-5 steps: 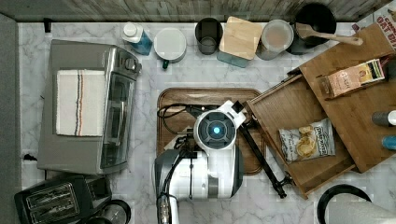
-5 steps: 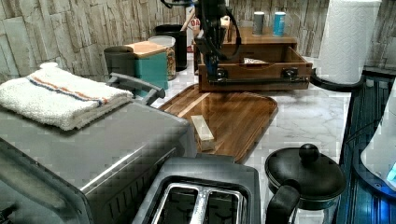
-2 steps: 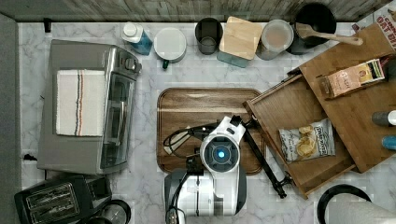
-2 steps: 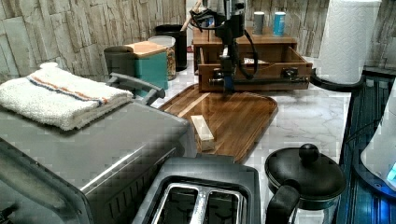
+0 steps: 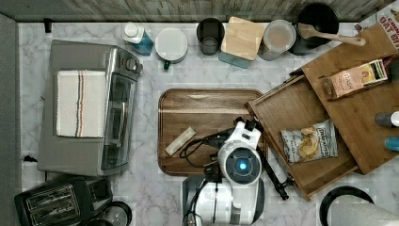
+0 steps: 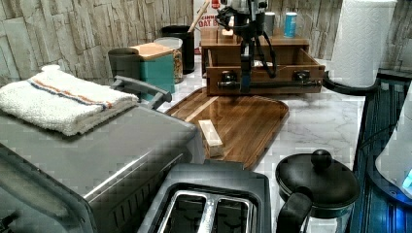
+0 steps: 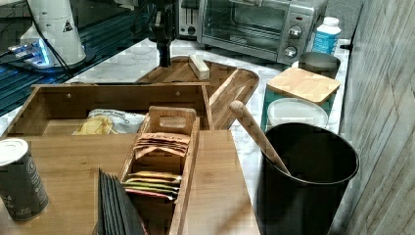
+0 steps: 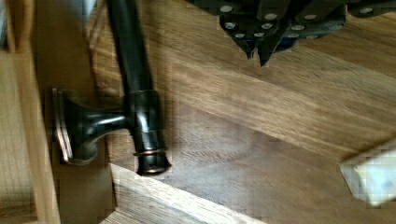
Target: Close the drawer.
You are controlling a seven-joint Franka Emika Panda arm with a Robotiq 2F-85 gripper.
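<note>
In the top view, the drawer (image 5: 301, 136) is standing pulled open under the cabinet top (image 5: 357, 113), a chip bag (image 5: 309, 141) lying inside. In the left view, my end effector (image 6: 246, 87) is hanging just in front of the handle (image 6: 272, 83), above the tray (image 6: 243, 116). In the wrist view, my fingertips (image 8: 258, 49) are sitting pressed together, holding nothing, beside the handle's end.

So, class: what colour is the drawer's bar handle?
Black, glossy; the handle shows best in the wrist view.
</note>
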